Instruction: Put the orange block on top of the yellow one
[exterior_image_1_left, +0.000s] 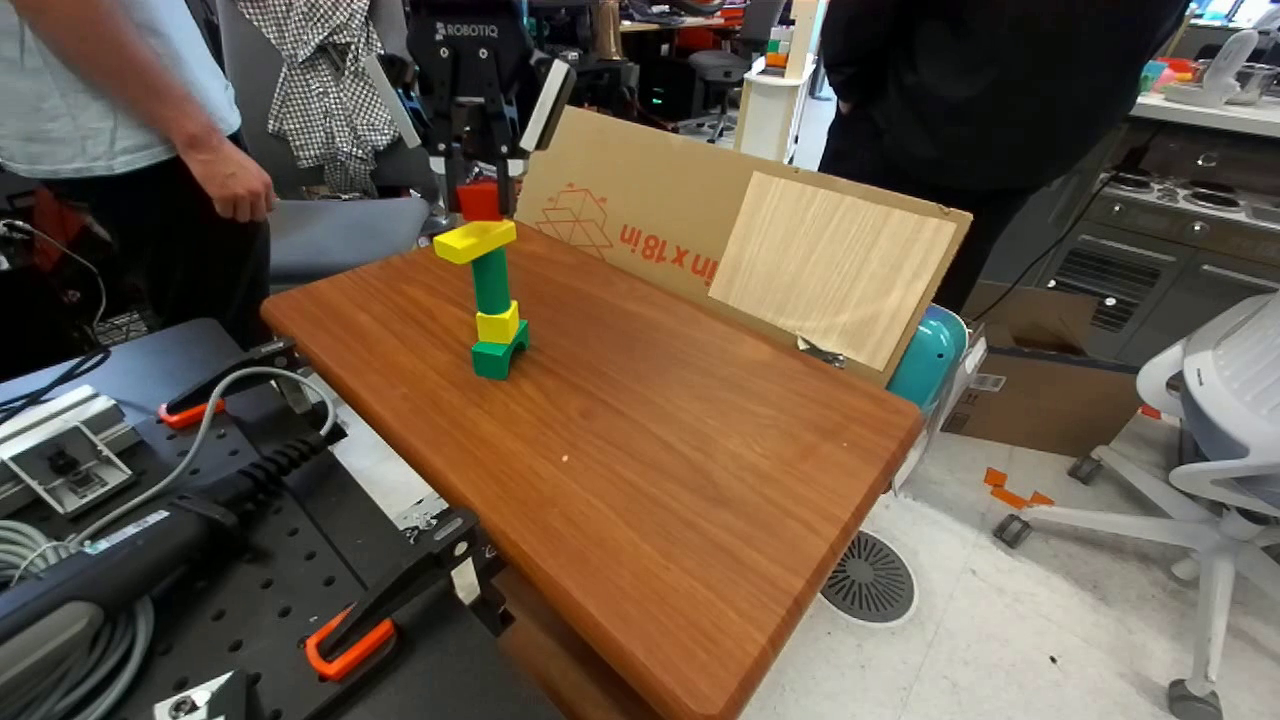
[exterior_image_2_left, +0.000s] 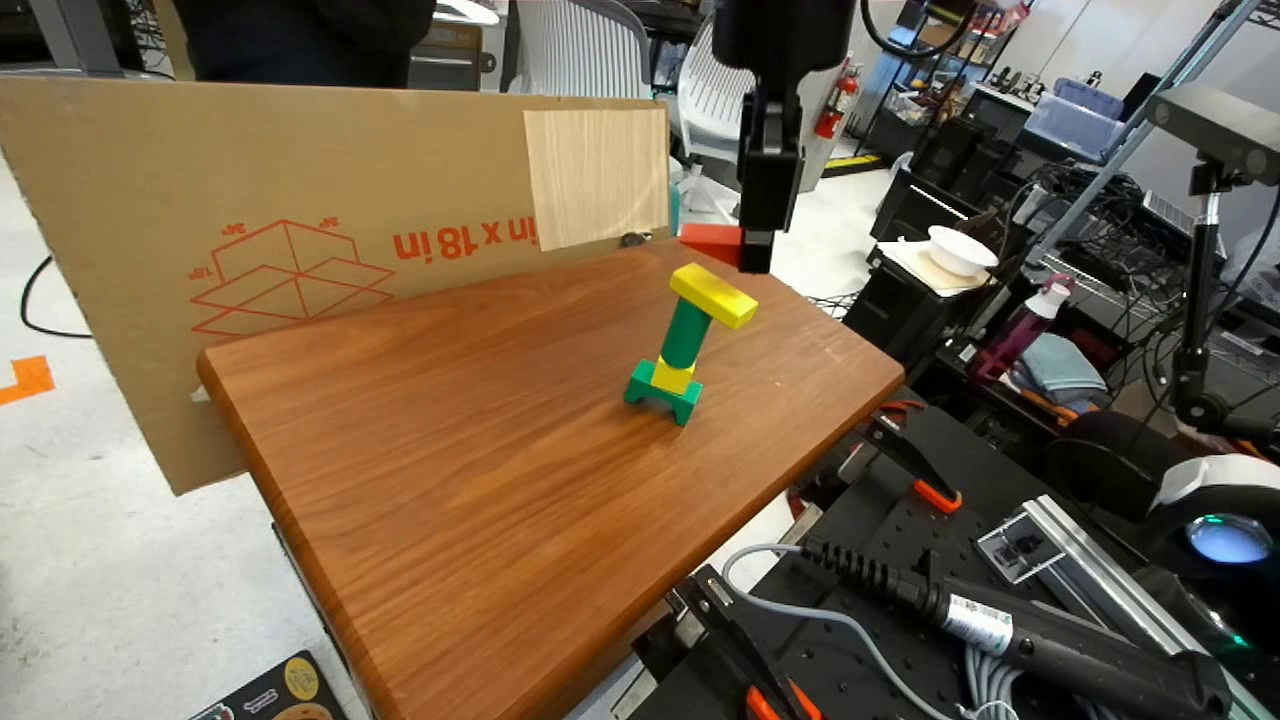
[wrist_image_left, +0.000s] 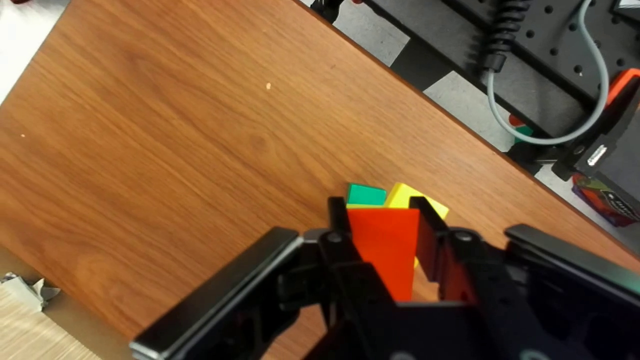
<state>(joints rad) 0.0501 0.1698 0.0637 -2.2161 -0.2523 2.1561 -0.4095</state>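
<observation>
The orange block (exterior_image_1_left: 479, 201) is an orange-red piece between my gripper's fingers; it also shows in an exterior view (exterior_image_2_left: 708, 241) and the wrist view (wrist_image_left: 386, 242). My gripper (wrist_image_left: 378, 204) is shut on it, pointing down just above the stack. The flat, elongated yellow block (exterior_image_1_left: 473, 242) tops the stack, off-centre; it shows in an exterior view (exterior_image_2_left: 713, 295) and partly in the wrist view (wrist_image_left: 406, 194). Below it are a green cylinder (exterior_image_1_left: 491, 282), a smaller yellow block (exterior_image_1_left: 497, 324) and a green arch (exterior_image_1_left: 493, 361). I cannot tell whether the orange block touches the yellow one.
The stack stands on a brown wooden table (exterior_image_1_left: 640, 430). A cardboard sheet (exterior_image_2_left: 300, 180) stands along one table edge. Black clamps with orange handles (exterior_image_1_left: 350, 640) and a grey cable (exterior_image_2_left: 830, 618) lie along the opposite edge. People stand behind the table.
</observation>
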